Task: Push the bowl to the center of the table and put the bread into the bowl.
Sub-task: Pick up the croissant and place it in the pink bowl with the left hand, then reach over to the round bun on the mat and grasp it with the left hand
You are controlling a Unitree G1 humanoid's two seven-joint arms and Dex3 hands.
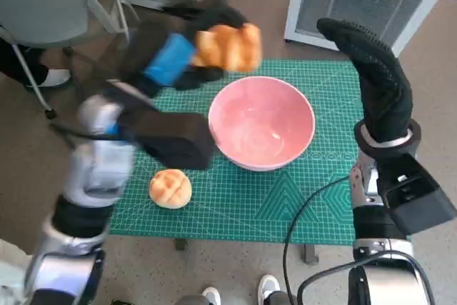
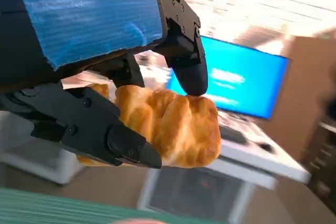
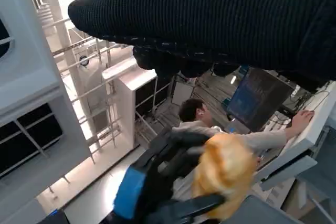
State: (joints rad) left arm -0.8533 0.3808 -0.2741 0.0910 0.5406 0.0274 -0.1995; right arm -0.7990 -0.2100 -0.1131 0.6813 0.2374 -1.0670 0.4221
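A pink bowl (image 1: pixel 263 122) stands on the green cutting mat (image 1: pixel 307 198), near its middle. My left hand (image 1: pixel 187 51) holds a golden, ridged bread (image 1: pixel 228 47) in the air just past the bowl's far left rim; the bread (image 2: pixel 168 124) sits between that hand's black fingers (image 2: pixel 186 61), and the bread (image 3: pixel 227 174) is blurred in the right wrist view. A second, round bread roll (image 1: pixel 170 188) lies on the mat near the front left. My right hand (image 1: pixel 375 76) is raised at the mat's right side, fingers stretched out, holding nothing.
A grey chair (image 1: pixel 50 5) stands at the far left and white cabinets (image 1: pixel 357 5) behind the table. A black cable (image 1: pixel 303 219) runs over the mat's front right. A person (image 3: pixel 220 129) sits at a desk in the right wrist view. Shoes (image 1: pixel 239 292) show below the table's front edge.
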